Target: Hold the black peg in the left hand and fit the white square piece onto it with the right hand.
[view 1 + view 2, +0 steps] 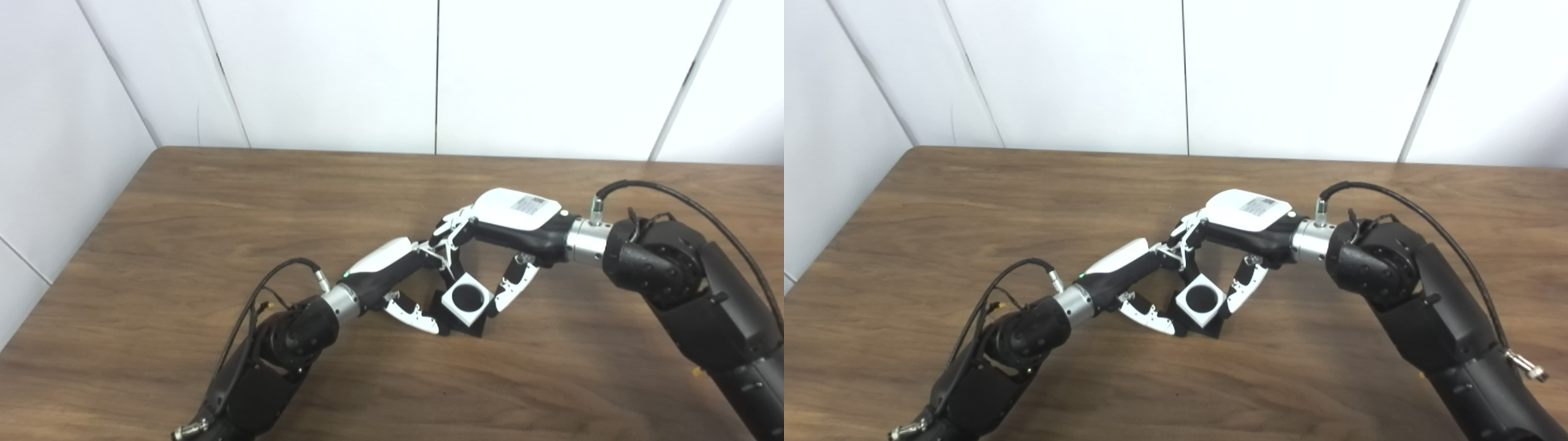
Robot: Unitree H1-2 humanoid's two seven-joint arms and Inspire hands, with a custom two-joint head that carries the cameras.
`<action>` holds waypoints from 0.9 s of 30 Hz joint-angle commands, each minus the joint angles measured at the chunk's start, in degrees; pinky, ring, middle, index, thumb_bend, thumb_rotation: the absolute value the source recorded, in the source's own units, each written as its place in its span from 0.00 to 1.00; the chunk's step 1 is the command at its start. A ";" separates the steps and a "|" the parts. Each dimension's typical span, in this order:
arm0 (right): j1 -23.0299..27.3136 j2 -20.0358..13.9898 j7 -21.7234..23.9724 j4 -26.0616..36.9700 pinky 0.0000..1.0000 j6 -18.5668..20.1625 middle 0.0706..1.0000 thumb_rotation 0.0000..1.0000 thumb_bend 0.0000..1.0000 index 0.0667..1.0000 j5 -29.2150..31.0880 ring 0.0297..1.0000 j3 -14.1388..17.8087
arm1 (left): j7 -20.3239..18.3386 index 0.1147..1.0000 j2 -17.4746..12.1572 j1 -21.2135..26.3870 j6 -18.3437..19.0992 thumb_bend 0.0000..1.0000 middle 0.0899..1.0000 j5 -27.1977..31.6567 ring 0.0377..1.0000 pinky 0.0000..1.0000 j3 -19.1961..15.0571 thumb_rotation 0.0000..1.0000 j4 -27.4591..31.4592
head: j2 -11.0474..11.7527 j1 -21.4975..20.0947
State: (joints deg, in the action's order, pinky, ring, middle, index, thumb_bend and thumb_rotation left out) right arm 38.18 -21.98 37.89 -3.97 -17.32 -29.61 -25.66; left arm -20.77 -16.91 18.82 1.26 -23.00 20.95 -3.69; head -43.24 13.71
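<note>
Nearest, held at the top of the black peg [476, 329] at mid-counter [184, 245]: white square piece [467, 299], the peg's dark end filling its round hole, black base jutting out below. On its left, left robot hand [401, 282], thumb low against the peg's base, fingers curled round the far side, gripping the peg. On its right and slightly farther, right robot hand [508, 245], thumb touching the white piece's right edge, fingers arched over the far side, closed on it. Beyond, white wall panels [331, 73].
</note>
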 commanded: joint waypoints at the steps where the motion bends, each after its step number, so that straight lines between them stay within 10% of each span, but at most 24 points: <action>1: 2.92 0.36 -1.78 0.63 0.89 -1.45 0.81 0.14 0.52 0.44 0.22 0.89 0.60 | -2.23 0.43 -0.06 -1.02 2.05 0.52 0.99 -0.86 1.00 1.00 1.75 0.08 -0.09 | -0.03 0.07; 14: 3.71 -0.47 2.77 1.35 0.92 2.40 0.86 0.15 0.52 0.46 -2.11 0.93 -0.60 | -2.22 0.43 -0.22 -1.15 2.08 0.52 0.99 -0.62 1.00 1.00 1.76 0.08 0.16 | -0.10 -0.92; 17: 4.43 -1.29 6.43 2.27 0.94 5.37 0.92 0.33 0.86 0.73 -3.69 0.96 -1.81 | -2.13 0.43 -0.25 -1.09 1.89 0.52 0.98 -0.53 1.00 1.00 1.72 0.08 0.08 | -0.10 -1.08; 27: 4.28 -2.50 8.31 2.10 0.93 7.37 0.96 0.35 0.96 0.85 -4.54 0.97 -2.38 | -2.19 0.43 -0.63 -0.89 1.96 0.52 0.98 -0.32 1.00 1.00 1.42 0.08 -0.01 | -0.12 -1.28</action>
State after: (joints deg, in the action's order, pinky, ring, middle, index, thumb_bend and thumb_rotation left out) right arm 40.07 -23.31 46.14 -2.59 -10.39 -33.37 -28.41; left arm -20.54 -16.95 18.76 1.48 -23.01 21.13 -3.52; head -43.33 12.39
